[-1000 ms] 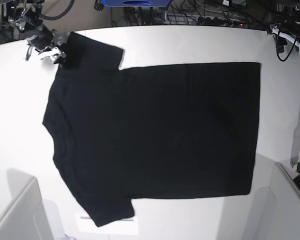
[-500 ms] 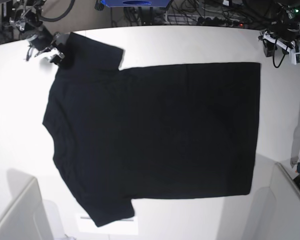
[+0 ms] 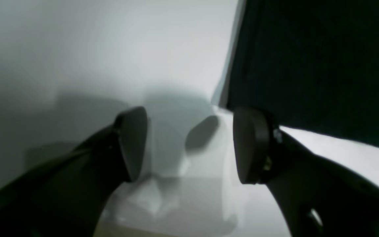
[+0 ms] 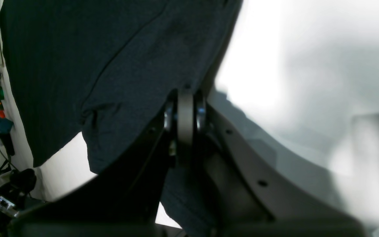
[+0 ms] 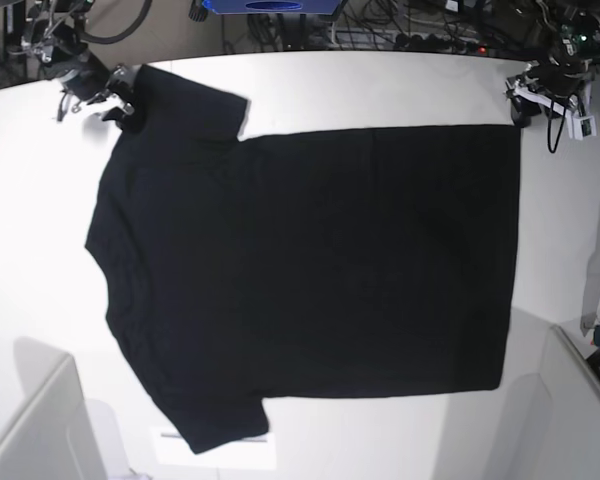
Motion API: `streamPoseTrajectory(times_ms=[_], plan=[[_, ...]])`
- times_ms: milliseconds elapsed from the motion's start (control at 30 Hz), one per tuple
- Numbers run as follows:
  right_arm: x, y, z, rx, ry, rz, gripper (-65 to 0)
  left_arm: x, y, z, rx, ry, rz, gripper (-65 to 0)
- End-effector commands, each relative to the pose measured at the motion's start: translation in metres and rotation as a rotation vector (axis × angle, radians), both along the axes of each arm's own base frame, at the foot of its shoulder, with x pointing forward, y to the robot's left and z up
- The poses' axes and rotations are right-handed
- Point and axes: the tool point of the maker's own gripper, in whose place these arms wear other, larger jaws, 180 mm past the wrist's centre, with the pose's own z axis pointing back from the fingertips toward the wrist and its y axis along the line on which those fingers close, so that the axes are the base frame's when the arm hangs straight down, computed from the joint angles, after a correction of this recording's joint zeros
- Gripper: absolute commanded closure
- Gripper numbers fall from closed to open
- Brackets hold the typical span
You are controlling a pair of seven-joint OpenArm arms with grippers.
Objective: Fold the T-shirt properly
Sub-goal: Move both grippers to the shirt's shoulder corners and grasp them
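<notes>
Our right gripper (image 4: 185, 112) has just closed, apparently pinching the sleeve edge of the T-shirt (image 5: 310, 270), which lies flat on the white table (image 5: 380, 85). Our left gripper (image 3: 189, 144), now at the hem corner, hangs spread. Bare table surrounds the shirt, leaving room to fold.

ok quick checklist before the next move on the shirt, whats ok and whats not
1. Right gripper shut on the T-shirt sleeve edge: ok.
2. Left gripper at the hem corner: ok, fingers open.
3. Left gripper holding cloth: not ok, only bare table between the fingers.
4. T-shirt flat, plain black side up: ok.
5. Grip depth on the sleeve: cannot tell.
</notes>
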Motion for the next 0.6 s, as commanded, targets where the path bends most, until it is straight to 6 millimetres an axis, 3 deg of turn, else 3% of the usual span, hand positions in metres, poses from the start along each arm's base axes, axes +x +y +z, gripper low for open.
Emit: streamPoseTrajectory(times_ms=[0, 267, 433, 567], plan=[[-0.015, -0.002, -0.01, -0.026, 0.081, 0.022, 0.0, 0.007, 0.004, 0.006, 0.009, -0.02, -0.006, -39.8], [-0.015, -0.002, -0.01, -0.026, 0.081, 0.022, 0.0, 0.021, -0.004, -0.002, -0.043, -0.023, 0.0, -39.8], [-0.015, -0.002, -0.01, -0.026, 0.081, 0.022, 0.0, 0.032, -0.027, -0.009, -0.073, -0.018, -0.066, -39.8], [-0.015, -0.003, -0.01, -0.028, 0.081, 0.022, 0.0, 0.038, -0.034, -0.01, -0.088, -0.03, -0.068, -39.0]])
